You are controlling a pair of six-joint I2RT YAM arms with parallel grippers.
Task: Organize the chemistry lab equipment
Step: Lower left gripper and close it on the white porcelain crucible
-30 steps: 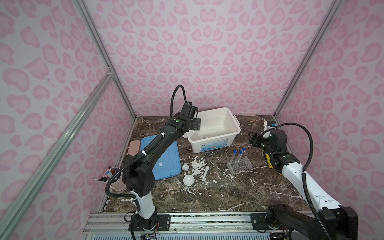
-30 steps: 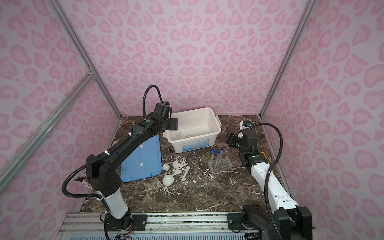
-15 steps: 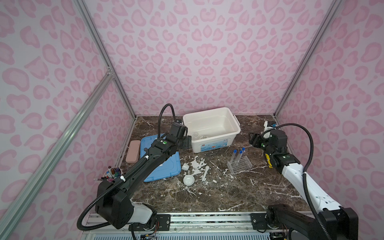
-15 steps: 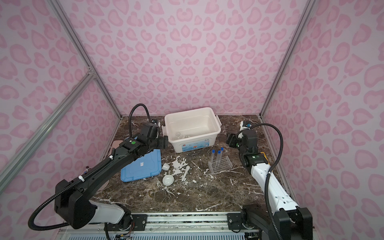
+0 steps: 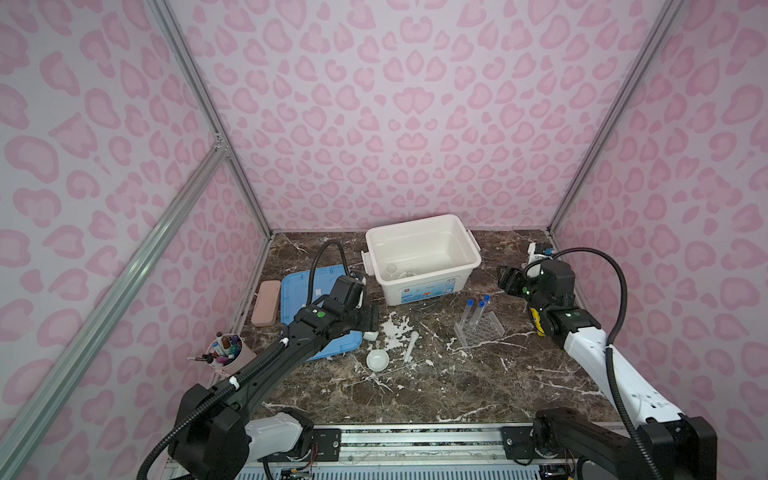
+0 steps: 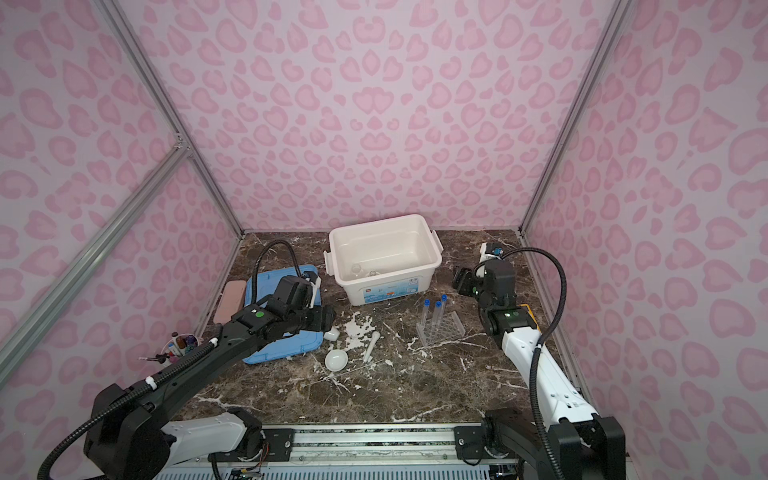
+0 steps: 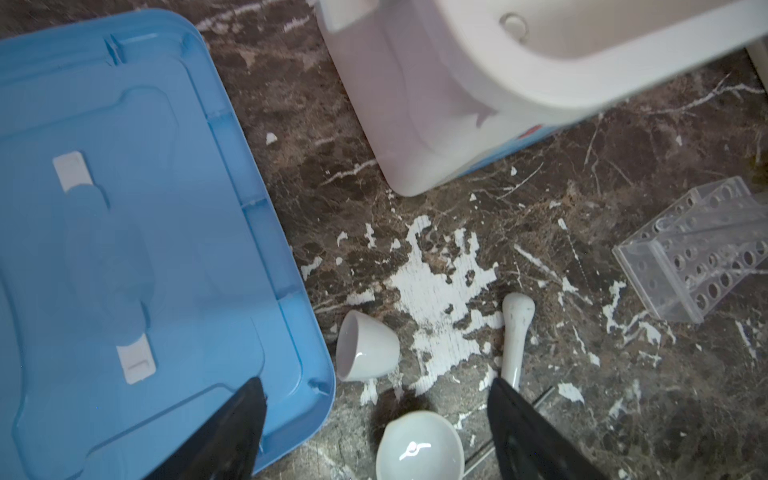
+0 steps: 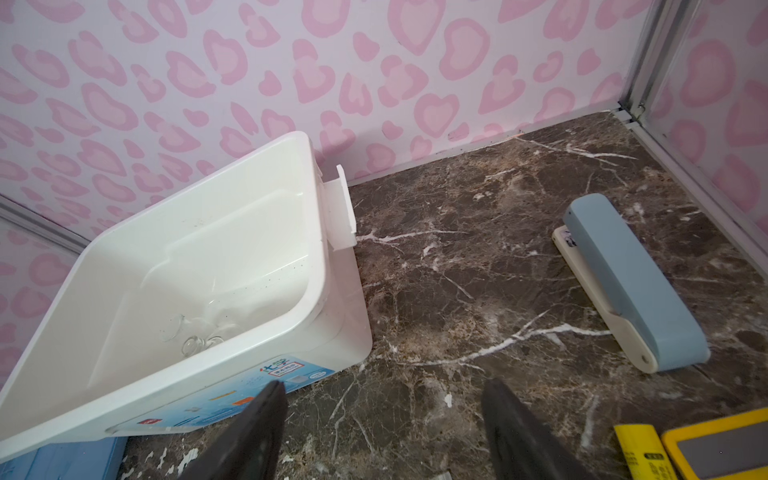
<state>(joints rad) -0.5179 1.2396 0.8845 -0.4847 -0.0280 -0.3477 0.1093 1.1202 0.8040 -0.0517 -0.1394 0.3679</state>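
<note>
Left claw [image 7: 376, 388]: hangs spread wide, empty, over tipped cup [image 5: 371, 335] and dish [image 5: 377, 359] at centre of a top view, likely lining up a pick. Tight fit: blue lid [image 5: 307, 291] under one finger, pestle [image 5: 411, 347] near the other. Right claw [image 8: 384, 388]: spread, empty, idle beside white bin [image 8: 318, 249].

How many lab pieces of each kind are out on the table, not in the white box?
Blue-capped test tubes: 3
Clear rack: 1
White dish: 1
Pestle: 1
White cup: 1
Total: 7
</note>
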